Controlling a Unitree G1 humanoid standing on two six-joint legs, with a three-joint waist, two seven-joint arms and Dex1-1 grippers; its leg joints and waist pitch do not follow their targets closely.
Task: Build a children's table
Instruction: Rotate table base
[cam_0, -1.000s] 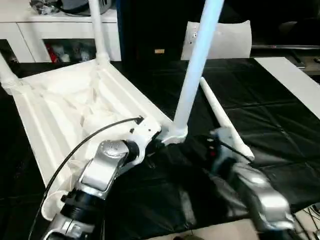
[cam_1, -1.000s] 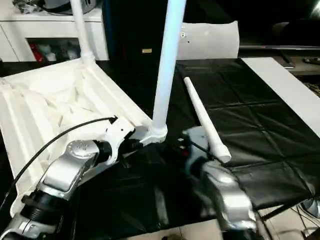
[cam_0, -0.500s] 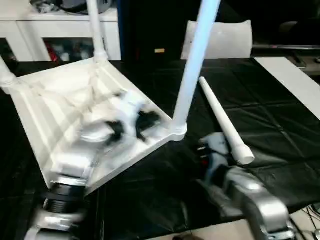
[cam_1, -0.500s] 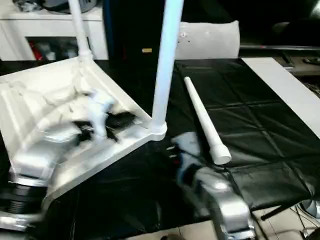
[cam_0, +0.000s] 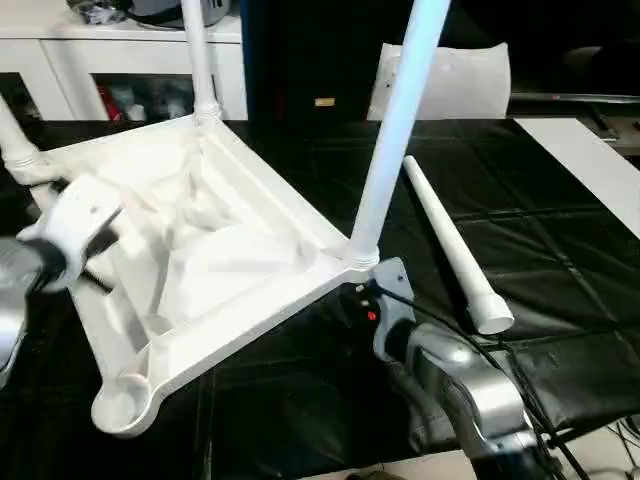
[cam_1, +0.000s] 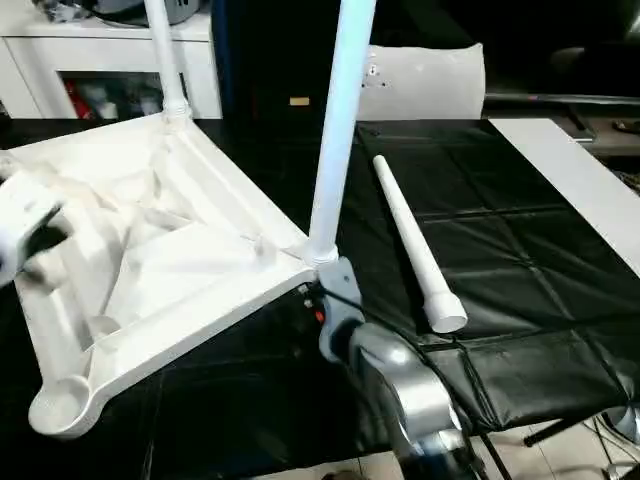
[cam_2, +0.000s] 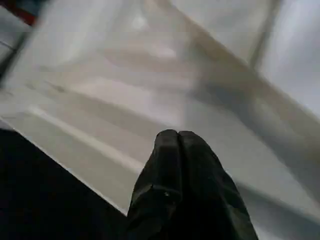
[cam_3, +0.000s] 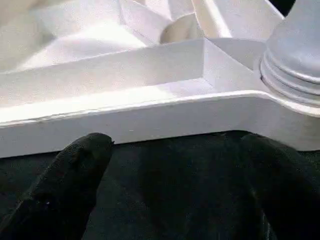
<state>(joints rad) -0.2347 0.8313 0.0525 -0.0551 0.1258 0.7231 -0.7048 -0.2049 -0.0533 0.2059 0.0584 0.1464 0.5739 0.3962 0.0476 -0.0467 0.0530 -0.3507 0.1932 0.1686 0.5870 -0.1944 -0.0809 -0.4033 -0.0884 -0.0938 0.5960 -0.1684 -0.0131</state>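
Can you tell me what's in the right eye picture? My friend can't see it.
An upside-down white tabletop lies on a black mat, with three legs standing up from its corners and the near corner socket empty. A fourth leg lies loose on the mat beside it. The right arm reaches toward the tabletop's edge.
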